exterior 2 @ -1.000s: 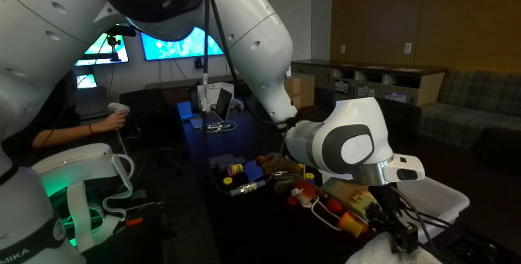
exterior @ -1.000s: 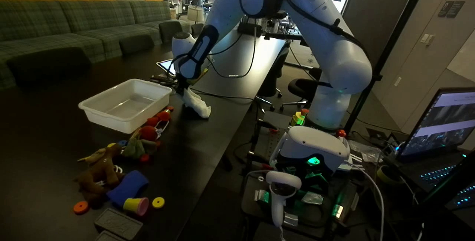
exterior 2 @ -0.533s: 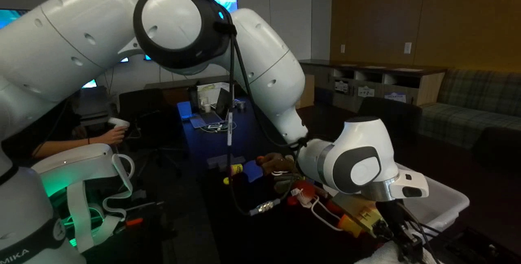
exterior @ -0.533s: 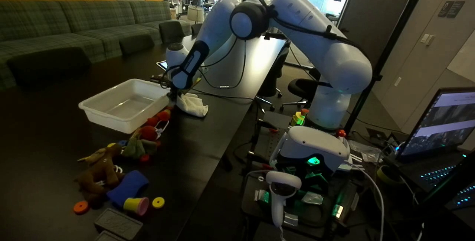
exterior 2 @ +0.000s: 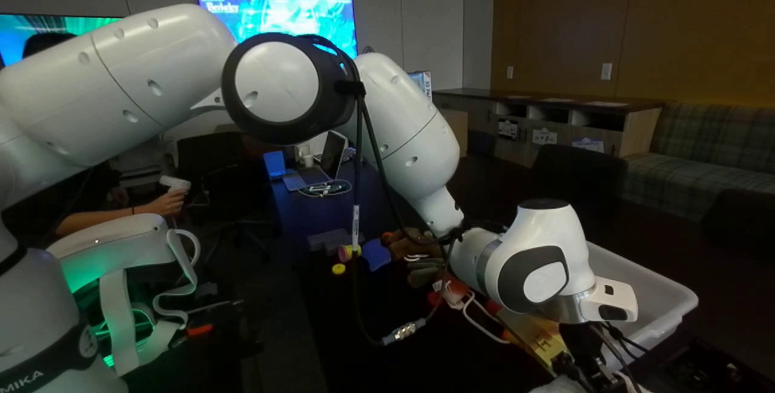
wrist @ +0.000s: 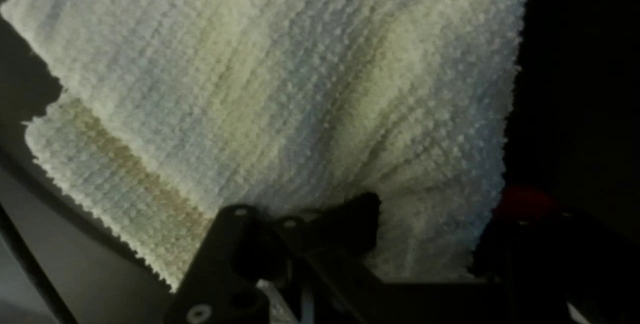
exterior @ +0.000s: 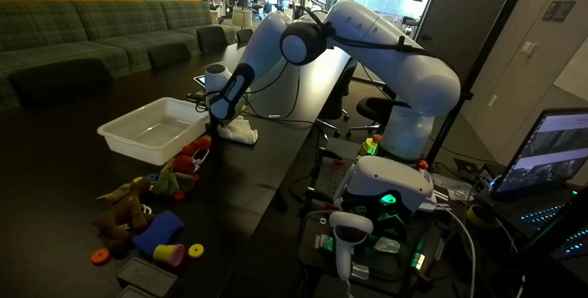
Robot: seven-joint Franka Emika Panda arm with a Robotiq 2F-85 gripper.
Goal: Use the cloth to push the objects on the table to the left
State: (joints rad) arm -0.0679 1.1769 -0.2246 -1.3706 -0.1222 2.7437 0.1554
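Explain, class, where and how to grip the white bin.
Probably pinch the white bin by the rim nearest the camera in an exterior view, from above: upright and open, it offers a raised edge, while red toys line the adjoining side.

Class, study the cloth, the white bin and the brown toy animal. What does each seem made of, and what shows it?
Cloth: looped, towel-like fabric, perhaps cotton; the wrist view shows nubbly ribs and a fuzzy edge.
White bin: probably moulded plastic; smooth, faintly glossy, rounded corners, flared rim.
Brown toy animal: likely plush fabric; matte, soft-looking surface, pile unclear.
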